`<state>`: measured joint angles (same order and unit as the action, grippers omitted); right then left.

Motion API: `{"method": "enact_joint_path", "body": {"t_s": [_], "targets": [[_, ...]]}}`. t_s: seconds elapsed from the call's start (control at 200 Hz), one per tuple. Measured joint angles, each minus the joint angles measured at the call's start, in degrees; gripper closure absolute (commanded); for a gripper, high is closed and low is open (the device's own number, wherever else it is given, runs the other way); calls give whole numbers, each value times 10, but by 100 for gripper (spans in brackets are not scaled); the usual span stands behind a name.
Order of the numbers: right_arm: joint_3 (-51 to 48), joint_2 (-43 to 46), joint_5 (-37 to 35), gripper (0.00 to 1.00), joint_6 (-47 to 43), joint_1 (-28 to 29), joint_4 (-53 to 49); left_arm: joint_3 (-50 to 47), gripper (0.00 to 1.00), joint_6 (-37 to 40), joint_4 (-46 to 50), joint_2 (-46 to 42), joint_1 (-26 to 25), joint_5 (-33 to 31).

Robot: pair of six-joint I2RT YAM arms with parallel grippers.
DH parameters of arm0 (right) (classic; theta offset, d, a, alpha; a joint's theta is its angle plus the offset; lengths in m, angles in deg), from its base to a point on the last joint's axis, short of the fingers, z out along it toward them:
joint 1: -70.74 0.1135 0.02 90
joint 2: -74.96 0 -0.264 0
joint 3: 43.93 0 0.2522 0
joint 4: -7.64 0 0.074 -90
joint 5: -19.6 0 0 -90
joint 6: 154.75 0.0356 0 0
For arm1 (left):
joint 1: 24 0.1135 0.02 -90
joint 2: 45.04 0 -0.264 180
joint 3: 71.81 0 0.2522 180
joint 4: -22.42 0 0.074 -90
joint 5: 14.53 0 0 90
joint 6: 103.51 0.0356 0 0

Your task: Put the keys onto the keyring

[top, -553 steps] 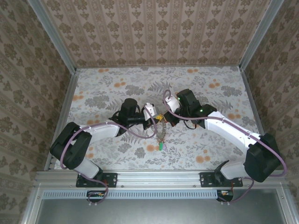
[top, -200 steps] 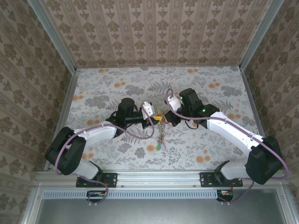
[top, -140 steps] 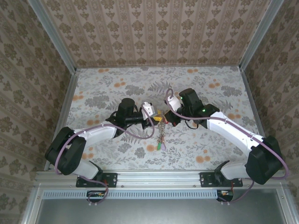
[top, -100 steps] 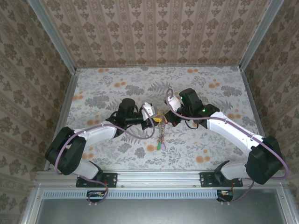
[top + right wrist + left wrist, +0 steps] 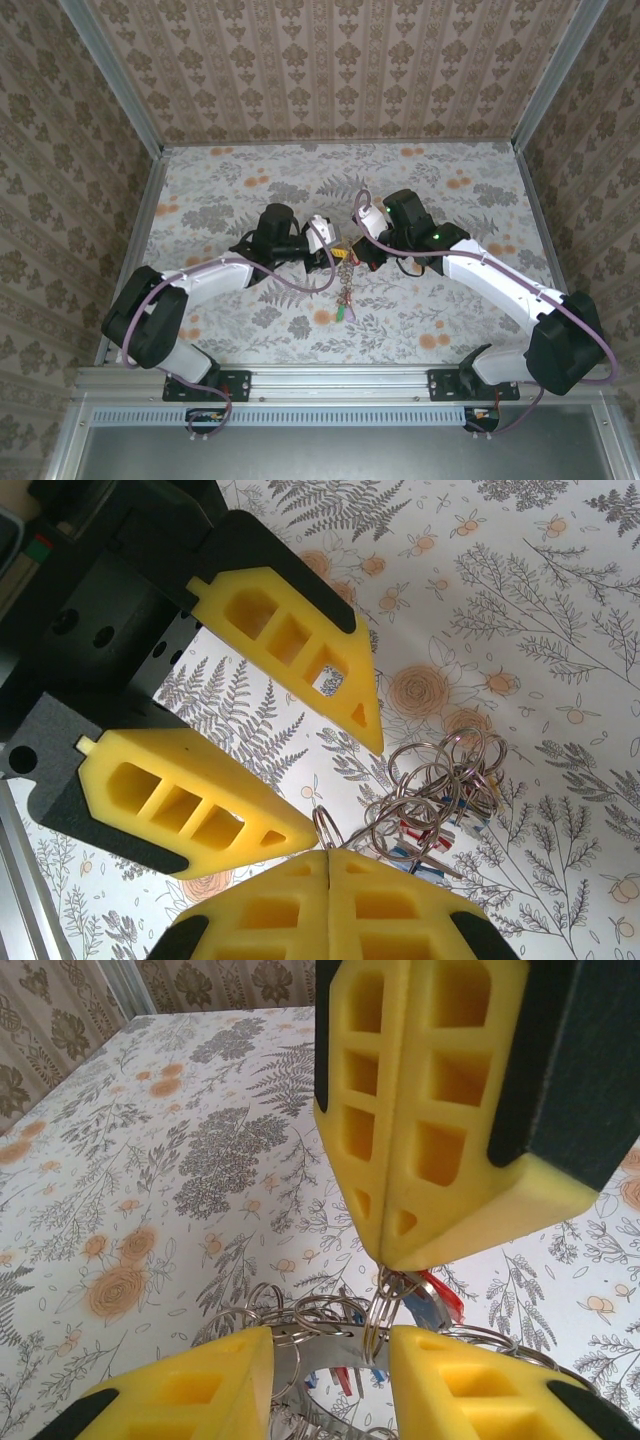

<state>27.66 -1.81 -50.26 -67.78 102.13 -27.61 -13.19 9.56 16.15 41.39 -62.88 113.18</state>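
Top view: both arms meet nose to nose at the centre of the flowered table (image 5: 450, 300). The left gripper (image 5: 326, 256) sits just left of the right gripper (image 5: 352, 258). The keyring (image 5: 346, 290) trails from between them toward the lower edge, with a green tag (image 5: 342, 313) at its low end. Cannot tell whether that end rests on the table.

Left wrist view: the left gripper is spread, its yellow pads at bottom left and bottom right, with a bunch of wire rings between them. The right gripper comes in from the top, fingers pressed together, its tip pinching one small ring of the bunch. A red tag (image 5: 442, 1295) and a blue tag (image 5: 413, 1307) sit just below that tip.

Right wrist view: the right gripper's pads lie flat together at bottom centre, a ring at their tip. The left fingers are apart at upper left, the ring cluster right of centre.
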Motion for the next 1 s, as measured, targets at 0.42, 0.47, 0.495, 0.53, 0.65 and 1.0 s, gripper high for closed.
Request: {"method": "enact_joint_path", "body": {"t_s": [0.42, 0.47, 0.495, 0.53, 0.65, 1.0], "targets": [[0, 0, 0, 100, 0, 0, 0, 15, 71, 13, 26, 14, 0, 17], [0, 0, 0, 100, 0, 0, 0, 15, 73, 14, 29, 14, 0, 18], [0, 0, 0, 100, 0, 0, 0, 15, 73, 14, 30, 14, 0, 19], [0, 0, 0, 100, 0, 0, 0, 15, 76, 14, 31, 14, 0, 21], [0, 0, 0, 100, 0, 0, 0, 16, 80, 15, 32, 15, 0, 25], [0, 0, -1, 100, 0, 0, 1, 21, 98, 14, 34, 17, 0, 31]]}}
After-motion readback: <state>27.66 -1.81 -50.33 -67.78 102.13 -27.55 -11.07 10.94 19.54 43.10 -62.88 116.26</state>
